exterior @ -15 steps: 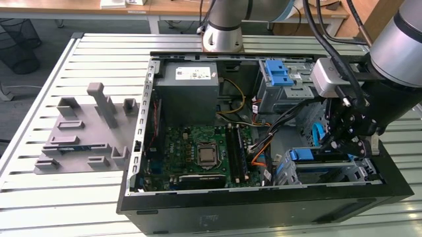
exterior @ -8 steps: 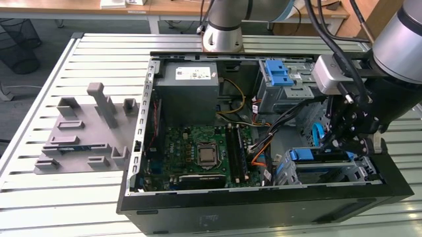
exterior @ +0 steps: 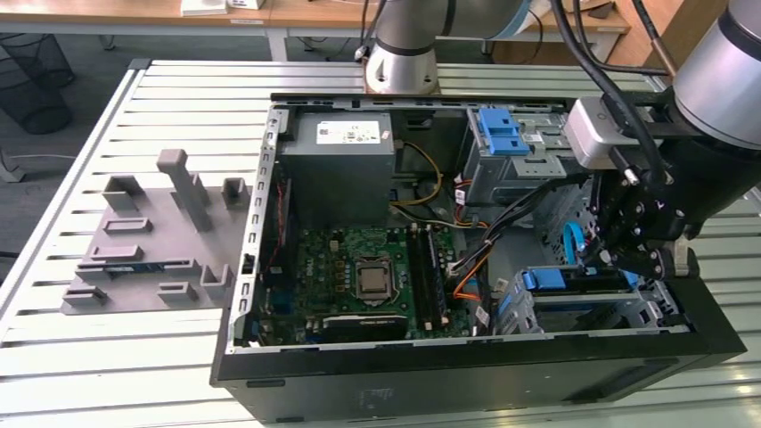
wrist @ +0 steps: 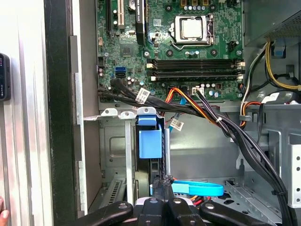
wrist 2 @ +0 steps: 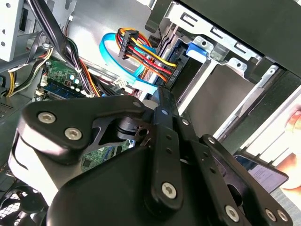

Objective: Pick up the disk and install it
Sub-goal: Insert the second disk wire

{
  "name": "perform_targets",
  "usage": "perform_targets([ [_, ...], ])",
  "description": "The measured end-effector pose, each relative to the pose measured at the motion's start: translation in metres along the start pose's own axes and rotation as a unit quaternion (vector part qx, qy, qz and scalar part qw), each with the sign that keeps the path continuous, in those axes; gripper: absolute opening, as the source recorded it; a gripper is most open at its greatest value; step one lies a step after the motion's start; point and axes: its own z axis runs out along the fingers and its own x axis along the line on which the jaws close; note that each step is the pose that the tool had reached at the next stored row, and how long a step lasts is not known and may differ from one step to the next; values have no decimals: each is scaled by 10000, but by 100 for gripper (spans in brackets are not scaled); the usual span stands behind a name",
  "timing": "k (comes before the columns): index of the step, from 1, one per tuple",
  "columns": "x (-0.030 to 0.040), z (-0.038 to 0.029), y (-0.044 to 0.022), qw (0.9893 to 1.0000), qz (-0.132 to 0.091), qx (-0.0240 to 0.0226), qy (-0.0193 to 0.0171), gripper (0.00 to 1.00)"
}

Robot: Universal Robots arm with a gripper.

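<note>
Hovering my gripper (exterior: pixel 630 254) low inside computer case (exterior: pixel 476 374), over drive bay (exterior: pixel 594 303). Disk (exterior: pixel 579 280) sitting in bay slot, blue frame (wrist: pixel 150 141) showing, seemingly seated. Cannot tell whether gripper is gripping anything. Cables (wrist: pixel 211 115) trailing alongside.

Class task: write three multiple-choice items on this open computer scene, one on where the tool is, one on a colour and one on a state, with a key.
1. In the exterior view, relative to the computer case, the tool is: A) outside it; B) inside it, by the drive bay; C) underneath it.
2. The flat cable near the tool in the first wrist view is: A) red; B) blue; C) green.
3. The case is: A) open; B) closed; C) wrapped.
Key: 1 B, it reaches into the case at the exterior view's right. 2 B, the cable is light blue. 3 A, the motherboard lies exposed.
</note>
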Motion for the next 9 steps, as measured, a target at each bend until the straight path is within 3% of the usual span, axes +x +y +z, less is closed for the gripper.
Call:
perform_targets([
  [9, 0, -2, 0, 10000, 0, 0, 0, 11],
])
